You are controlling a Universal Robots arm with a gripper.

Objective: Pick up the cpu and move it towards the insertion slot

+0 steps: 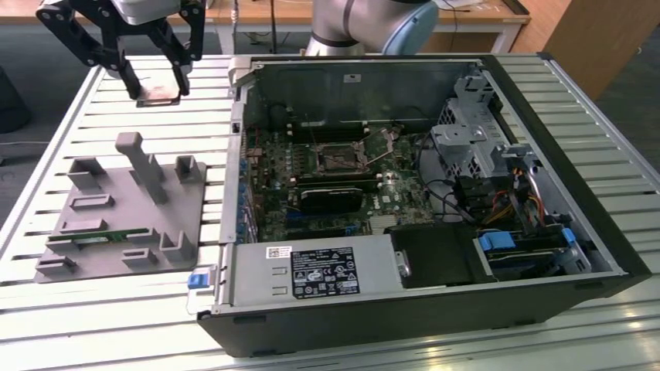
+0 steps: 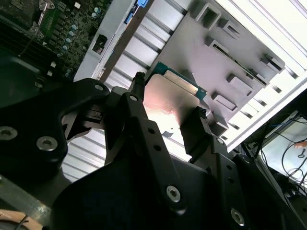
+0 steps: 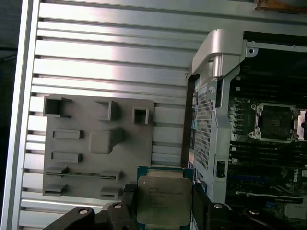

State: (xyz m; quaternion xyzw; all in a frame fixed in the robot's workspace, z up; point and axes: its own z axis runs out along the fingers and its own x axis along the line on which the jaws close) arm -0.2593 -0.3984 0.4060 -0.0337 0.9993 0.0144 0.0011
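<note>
Holding cpu (image 1: 160,98) pinched in end effector (image 1: 158,91) above desk (image 1: 113,116) near arm-side edge; transfer step; insertion slot (image 1: 338,157) well apart beyond case wall (image 1: 239,104), likely calling for clearance over it.

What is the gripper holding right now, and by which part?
The gripper holds the cpu, pinched by two opposite side edges between its fingers.
</note>
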